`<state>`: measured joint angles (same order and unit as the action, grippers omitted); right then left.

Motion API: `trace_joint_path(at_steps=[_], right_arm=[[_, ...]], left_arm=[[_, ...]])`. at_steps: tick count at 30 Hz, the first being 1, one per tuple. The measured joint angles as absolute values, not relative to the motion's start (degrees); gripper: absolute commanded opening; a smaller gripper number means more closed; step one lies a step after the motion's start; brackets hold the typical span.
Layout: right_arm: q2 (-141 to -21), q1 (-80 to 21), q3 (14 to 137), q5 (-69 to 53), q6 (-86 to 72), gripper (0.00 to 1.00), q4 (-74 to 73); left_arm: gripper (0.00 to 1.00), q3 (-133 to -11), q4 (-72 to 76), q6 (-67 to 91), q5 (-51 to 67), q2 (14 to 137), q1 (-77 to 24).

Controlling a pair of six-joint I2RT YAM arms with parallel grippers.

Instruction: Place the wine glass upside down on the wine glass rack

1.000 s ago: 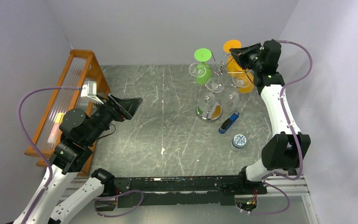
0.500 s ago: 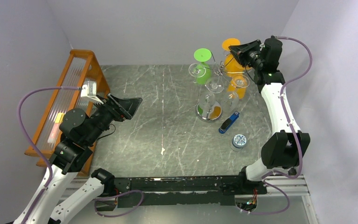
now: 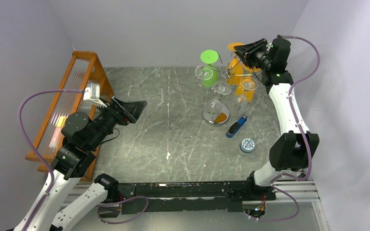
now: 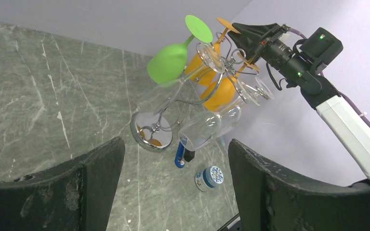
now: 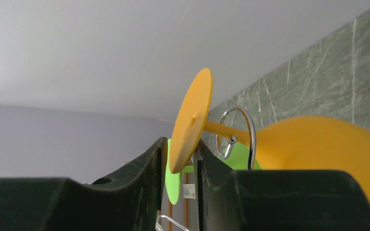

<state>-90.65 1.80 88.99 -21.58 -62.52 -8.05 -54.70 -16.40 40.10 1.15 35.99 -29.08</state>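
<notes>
Straddling orange wine glass [image 5: 192, 115] foot | right gripper [image 5: 180, 144] | clamped or slack: cannot tell

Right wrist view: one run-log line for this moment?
orange wine glass: inverted, stem in wine glass rack loop | right gripper: jaws flanking its foot, grip unclear | left gripper: open, empty

My fingers [image 4: 53, 192] are matt black, scuffed grey. The orange glass [image 5: 318, 144] is one solid colour, foot and bowl; the green glass [image 3: 210, 77] is bright lime. The rack [image 3: 208, 118] is mirror chrome. The table [image 3: 164, 125] is grey-green stone, veined white. The wooden rack [image 3: 77, 91] is orange-brown. The stick [image 3: 236, 126] is blue, black-tipped; the tin [image 3: 247, 145] is patterned blue and white.
</notes>
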Motion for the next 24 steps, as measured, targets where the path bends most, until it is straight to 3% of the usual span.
trace_joint_path(at_steps=[10,24], right_arm=[[-87.2,1.8,88.4,-22.4,-62.7,0.4,-8.0],[-87.3,1.8,87.2,-23.0,-62.6,0.35,-7.6]], left_arm=[[0.87,-54.7,-16.8,40.1,1.1,35.9,-29.1],[0.87,-54.7,-17.5,40.1,1.1,35.7,-29.1]])
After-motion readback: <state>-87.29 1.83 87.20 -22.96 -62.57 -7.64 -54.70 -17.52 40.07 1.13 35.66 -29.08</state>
